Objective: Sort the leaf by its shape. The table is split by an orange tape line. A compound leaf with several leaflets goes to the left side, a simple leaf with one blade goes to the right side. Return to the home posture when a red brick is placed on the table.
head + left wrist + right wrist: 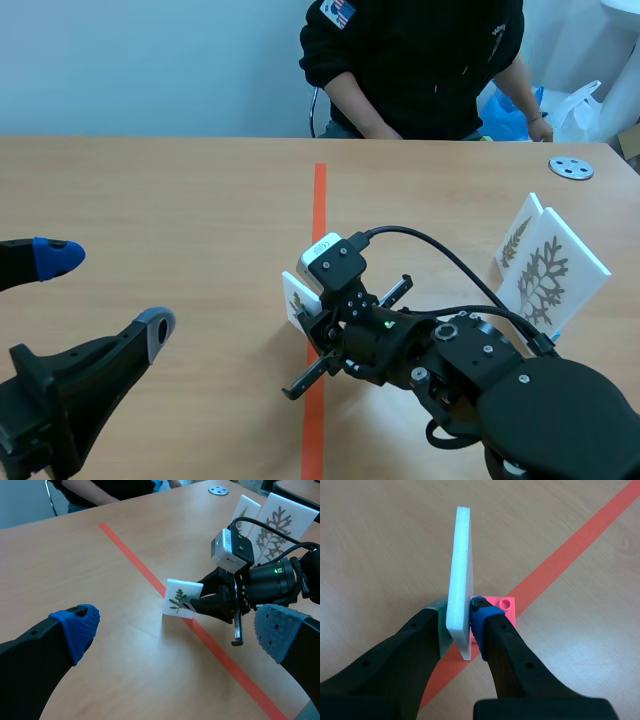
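White foam card [181,599] printed with a many-leafleted sprig is standing at the orange tape line [135,560], the right gripper [462,627] pinching it between both pads. A pink studded piece [506,603], possibly its stand, is sitting beneath. It should be carried well left, kept upright; the left gripper [105,290] is hanging spread, empty.

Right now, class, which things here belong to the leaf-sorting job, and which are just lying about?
Job: small leaf card in the right pincer; orange tape line; two standing leaf cards right of it.
Lying about: grey disc; blue bag; white bag.
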Robot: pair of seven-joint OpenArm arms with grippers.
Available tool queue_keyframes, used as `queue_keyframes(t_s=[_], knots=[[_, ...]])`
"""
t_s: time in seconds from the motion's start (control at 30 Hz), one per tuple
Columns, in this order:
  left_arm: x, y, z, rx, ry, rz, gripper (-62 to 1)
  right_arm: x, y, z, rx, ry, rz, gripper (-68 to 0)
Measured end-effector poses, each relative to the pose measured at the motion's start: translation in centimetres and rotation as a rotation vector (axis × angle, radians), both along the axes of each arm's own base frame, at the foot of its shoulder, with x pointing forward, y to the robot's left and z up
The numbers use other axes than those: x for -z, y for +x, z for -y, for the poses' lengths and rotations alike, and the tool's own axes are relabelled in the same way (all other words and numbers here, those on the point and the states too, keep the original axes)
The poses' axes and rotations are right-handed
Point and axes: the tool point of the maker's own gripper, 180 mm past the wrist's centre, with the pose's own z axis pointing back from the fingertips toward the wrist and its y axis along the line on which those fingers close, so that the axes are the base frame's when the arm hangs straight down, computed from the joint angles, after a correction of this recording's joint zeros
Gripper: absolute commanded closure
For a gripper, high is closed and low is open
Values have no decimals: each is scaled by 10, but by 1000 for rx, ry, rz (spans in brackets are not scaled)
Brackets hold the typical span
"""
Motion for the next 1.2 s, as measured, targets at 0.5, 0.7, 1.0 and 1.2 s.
queue_keyframes(t_s=[0.5,0.7,1.0,1.2], knots=[[0,0,0,0,0,1,-623,-43,15,0,30,42,87,-61],[0,0,0,0,-1,1,-623,-39,8,25,117,41,54,-61],[0,0,0,0,0,1,-623,-64,3,57,208,54,75,-61],[0,0,0,0,-1,1,-623,-55,-8,100,323,36,42,-61]])
